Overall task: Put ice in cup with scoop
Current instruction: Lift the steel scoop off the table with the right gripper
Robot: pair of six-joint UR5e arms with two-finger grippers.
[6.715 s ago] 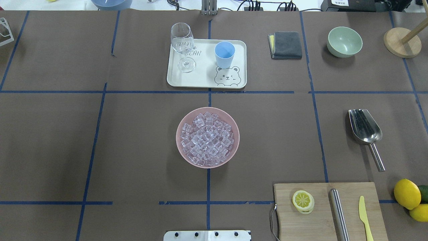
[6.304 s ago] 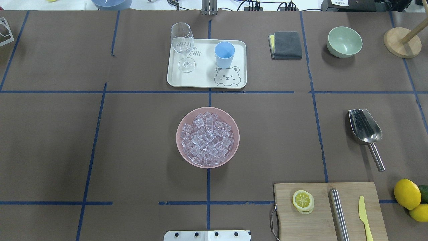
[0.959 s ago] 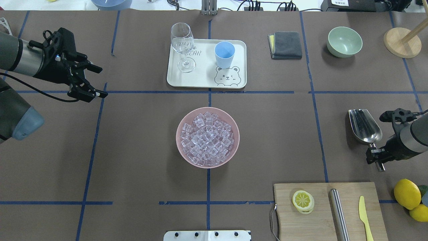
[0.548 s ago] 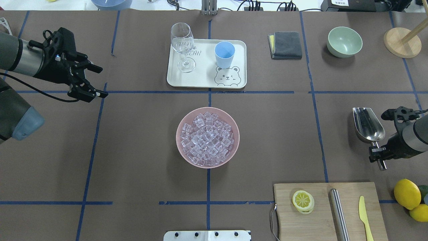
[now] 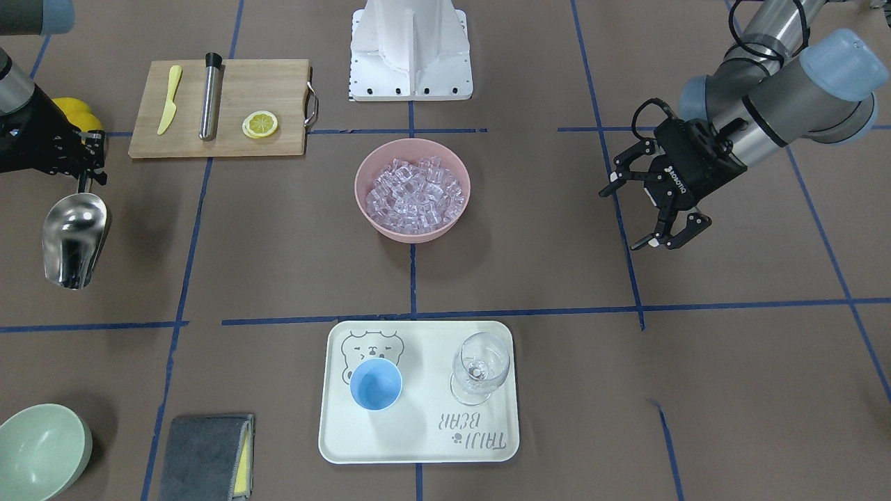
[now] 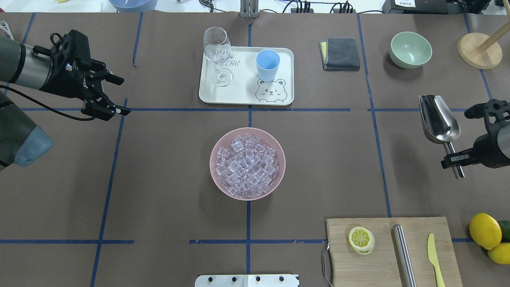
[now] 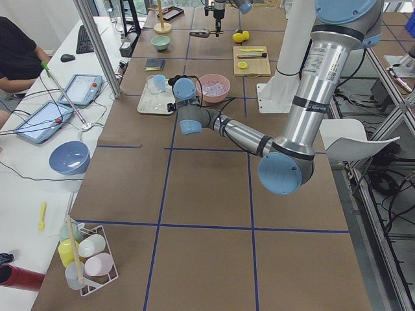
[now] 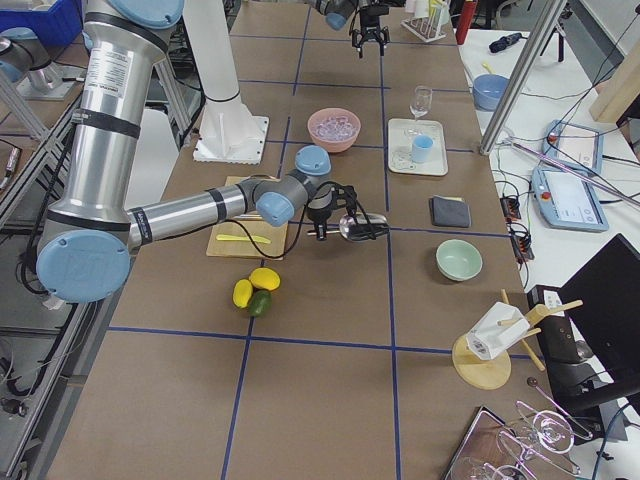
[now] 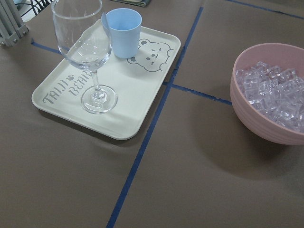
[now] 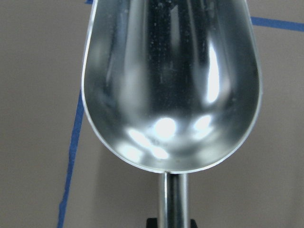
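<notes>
The ice is a heap of clear cubes in a pink bowl at the table's middle; it also shows in the left wrist view. The light-blue cup stands upright and empty on a cream tray beyond the bowl. My right gripper is shut on the rod handle of the steel scoop and holds it above the table at the right, trough empty. My left gripper is open and empty, hovering far left of the tray.
A wine glass stands on the tray left of the cup. A cutting board with a lemon slice, steel cylinder and yellow knife lies front right, lemons beside it. A green bowl and grey cloth sit at the back right.
Both arms came into view. My right gripper closed on the scoop's handle, lifted it off the table and carried it farther from the robot. The left gripper has moved a long way.
</notes>
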